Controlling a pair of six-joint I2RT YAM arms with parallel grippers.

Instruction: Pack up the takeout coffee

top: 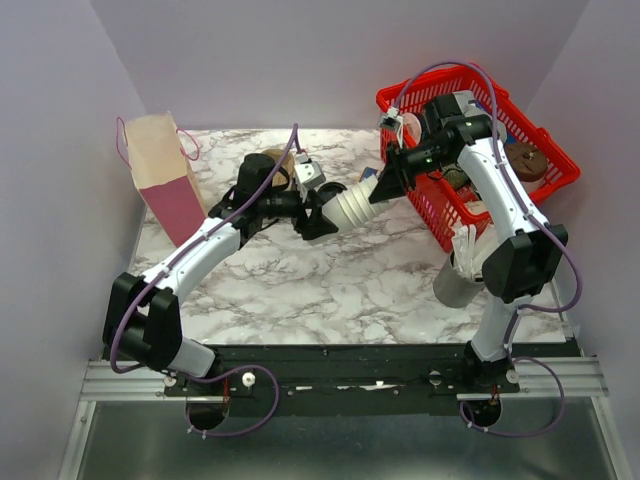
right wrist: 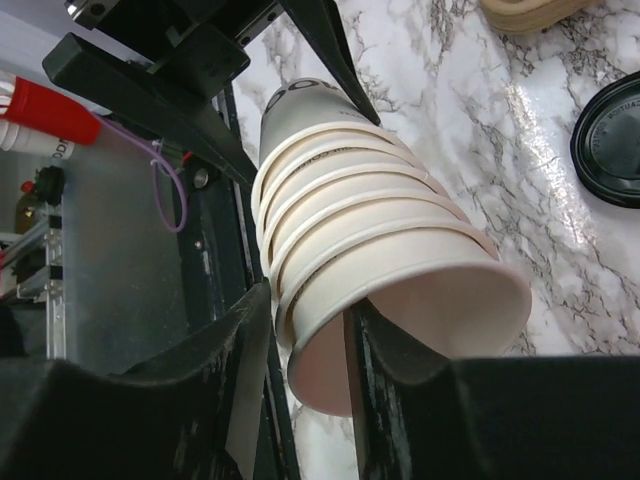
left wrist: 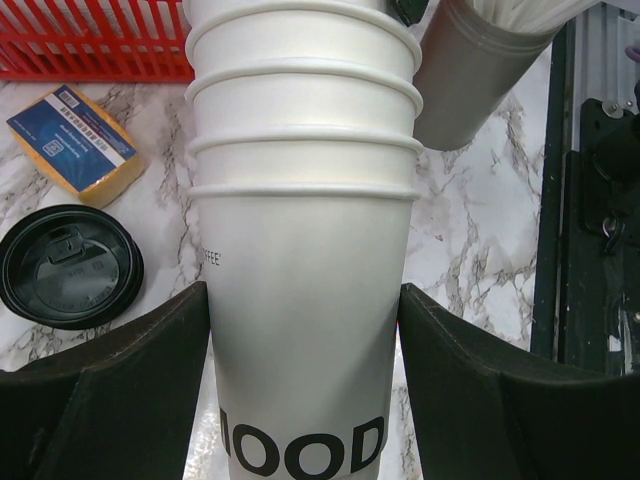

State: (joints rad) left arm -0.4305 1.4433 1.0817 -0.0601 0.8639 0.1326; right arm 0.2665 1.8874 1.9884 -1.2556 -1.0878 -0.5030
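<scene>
Above the table (top: 330, 280), the left gripper (left wrist: 305, 330) clamps the stack of cups (left wrist: 300, 200). The right gripper (right wrist: 305, 330) straddles the rim of the outermost cup (right wrist: 430, 300), grip unclear. Best pull straight along the stack. The lid (left wrist: 68, 265) lies on the table nearby.

Pretty clearly a robotics lab bench dressed up as a coffee counter, not a real cafe: a left arm (top: 195, 255) and a right arm (top: 500, 185) are bolted to an aluminium rail (top: 120, 380) at the table's edge with purple cables (top: 113, 340) looping off them, and plain blank walls (top: 60, 120) box it all in like a booth. The marble-look tabletop (top: 330, 290) just carries props: a red plastic basket (top: 425, 205), a pink paper bag (top: 165, 180) and a stack of paper cups (top: 350, 208)
</scene>
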